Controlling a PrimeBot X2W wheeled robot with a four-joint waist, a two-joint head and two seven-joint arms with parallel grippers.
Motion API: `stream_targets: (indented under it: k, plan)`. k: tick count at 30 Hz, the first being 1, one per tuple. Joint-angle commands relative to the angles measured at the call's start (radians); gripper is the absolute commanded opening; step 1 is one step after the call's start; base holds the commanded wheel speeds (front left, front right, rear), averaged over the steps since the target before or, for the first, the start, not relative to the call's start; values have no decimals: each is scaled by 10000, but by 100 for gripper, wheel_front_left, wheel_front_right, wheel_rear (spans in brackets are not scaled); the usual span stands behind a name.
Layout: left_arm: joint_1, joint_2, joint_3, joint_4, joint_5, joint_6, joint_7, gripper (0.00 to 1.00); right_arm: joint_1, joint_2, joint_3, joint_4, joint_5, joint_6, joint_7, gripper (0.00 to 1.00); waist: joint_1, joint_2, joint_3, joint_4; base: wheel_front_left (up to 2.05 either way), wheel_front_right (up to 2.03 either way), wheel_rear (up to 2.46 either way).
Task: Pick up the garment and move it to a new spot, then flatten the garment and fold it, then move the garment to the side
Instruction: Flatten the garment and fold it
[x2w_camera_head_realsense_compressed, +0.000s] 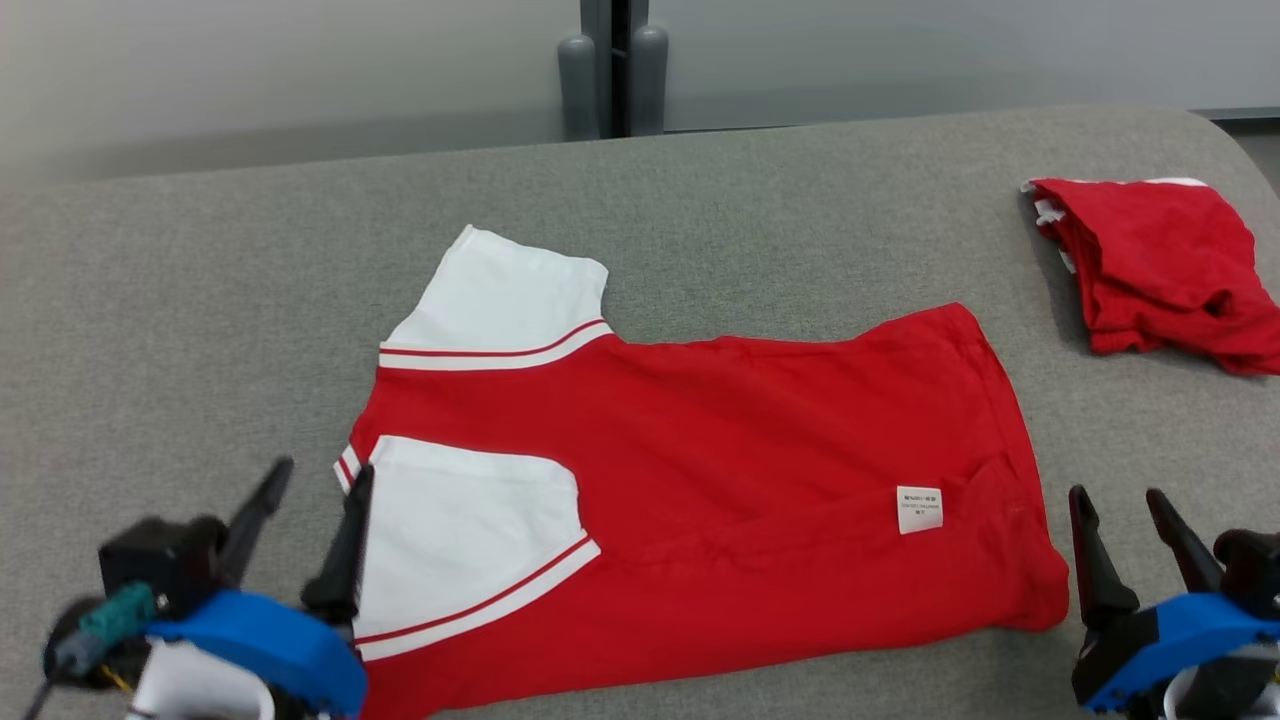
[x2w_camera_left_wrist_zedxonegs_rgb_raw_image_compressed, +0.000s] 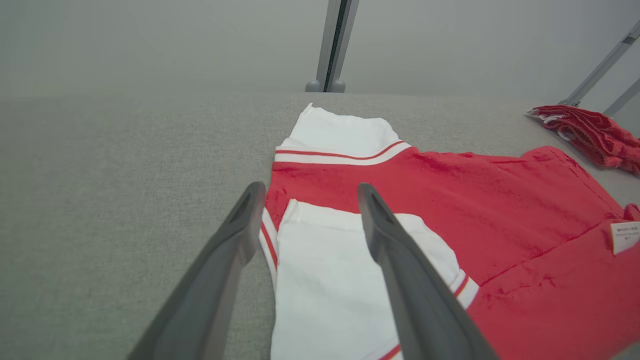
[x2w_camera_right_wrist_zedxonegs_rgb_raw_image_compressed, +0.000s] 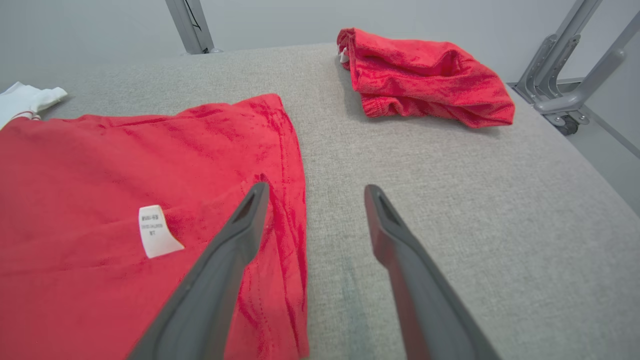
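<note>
The big grey cloth-topped table (x2w_camera_head_realsense_compressed: 200, 300) runs right across the field. Spread at its middle is the red-and-white T-shirt (x2w_camera_head_realsense_compressed: 750, 450), lying flat with its shoulder end toward the robot's left and its hem toward the right. It looks part-folded already: the near sleeve (x2w_camera_head_realsense_compressed: 470, 530) sits white on top of the red body, while the far sleeve (x2w_camera_head_realsense_compressed: 510, 290) pokes out past the back edge.

By the look of it this is thin, soft knit, light and limp with no stiffness at all. It should sag and crease wherever it goes unsupported, and drag rather than slide on that rough cloth. My call is to pinch it at two matching spots, shoulder edge on the left and hem corner on the right, and lift them together so the fold keeps.

At the far right corner, well apart, sits a folded red garment (x2w_camera_head_realsense_compressed: 1160, 270). That side spot is taken, so mind it when the shirt goes aside. Nothing lies between the shirt and either hand.

The left gripper (x2w_camera_head_realsense_compressed: 325, 470) has its fingers spread wide and holds nothing, straddling the shoulder edge just beside the near sleeve. The right gripper (x2w_camera_head_realsense_compressed: 1116, 495) is also apart and empty, with one finger over the hem and the other over bare table. It hovers without touching the cloth.

Smallest of all is a white care label (x2w_camera_head_realsense_compressed: 919, 509), face up near the hem.
</note>
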Motion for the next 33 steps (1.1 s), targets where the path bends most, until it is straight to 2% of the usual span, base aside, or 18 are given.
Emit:
stream_targets:
  k: [1, 5, 7, 10, 14, 24, 33]
  plan:
    - [-943, 451, 70, -257, 403, -137, 332, 100, -410, -16, 74, -197, -170, 1, -83, 100, 0, 0, 125, -113, 0, 0, 0]
    - [-2991, 1044, 9, -734, 835, -581, 1185, 100, -1204, -16, 293, -433, -461, 1, -54, 100, 0, 0, 556, -379, 0, 0, 0]
    - [-4108, 1257, -38, -732, 791, -947, 1675, 100, -1646, -16, 467, -441, -469, 1, -1, 100, 0, 0, 856, -555, 0, 0, 0]
    - [-5632, 1453, -216, -269, 611, -1544, 2463, 100, -2316, -14, 854, -283, -600, 1, 65, 100, 0, 0, 1342, -857, 0, 0, 0]
    - [-7357, 1729, -443, 1007, 415, -2057, 3552, 100, -3225, -11, 1602, 151, -659, 1, 156, 100, 0, 0, 2038, -1370, 0, 0, 0]
    - [-9164, 2043, -1028, 3930, -22, -2376, 5498, 100, -4714, -17, 2793, 903, -325, 1, -56, 100, 0, 0, 3304, -2451, 0, 0, 0]
    - [-9340, 2163, -1431, 5123, -320, -2465, 6413, 100, -5126, -14, 3170, 1278, -107, 1, -285, 100, 0, 0, 3546, -2810, 0, 0, 0]
